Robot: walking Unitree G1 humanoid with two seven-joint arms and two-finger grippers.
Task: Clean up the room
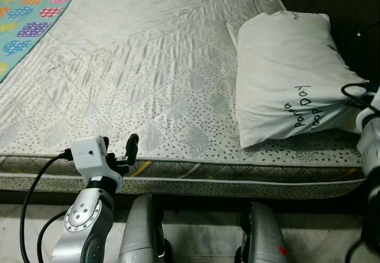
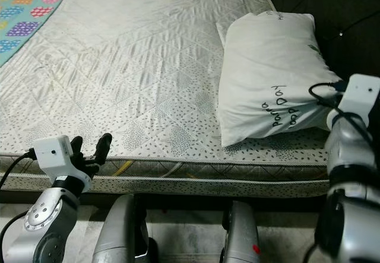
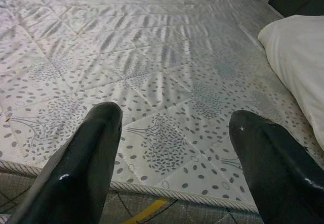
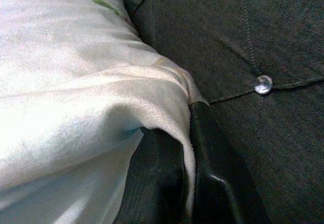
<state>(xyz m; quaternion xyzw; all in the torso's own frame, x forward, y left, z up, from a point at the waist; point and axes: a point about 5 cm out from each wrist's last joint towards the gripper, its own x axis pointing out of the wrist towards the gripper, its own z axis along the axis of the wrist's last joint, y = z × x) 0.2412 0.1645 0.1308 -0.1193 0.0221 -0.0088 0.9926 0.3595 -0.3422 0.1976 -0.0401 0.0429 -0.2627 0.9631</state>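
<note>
Right jaws (image 4: 187, 183) pinch pillow (image 1: 285, 73) against dark headboard (image 4: 253, 37); left jaws (image 3: 174, 148) spread over mattress (image 1: 148, 67).

Mattress (image 1: 148, 79): quilted cloth with a faint satin sheen, printed in small grey leaf dots and edged with corded piping. Pillow (image 1: 285, 73): white woven cloth, soft and creased, matt (dark lettering printed on it). Headboard (image 4: 253, 42): dark matt fabric, tufted with shiny metallic studs. Blanket (image 1: 29, 13): matt cloth, teal with coloured patches. Left gripper (image 3: 177, 168): fingers of glossy, smooth black plastic. Right gripper (image 4: 188, 173): black fingers pinching a fold of the pillow's cloth. Arms: brushed silver metal with white plastic housings.
</note>
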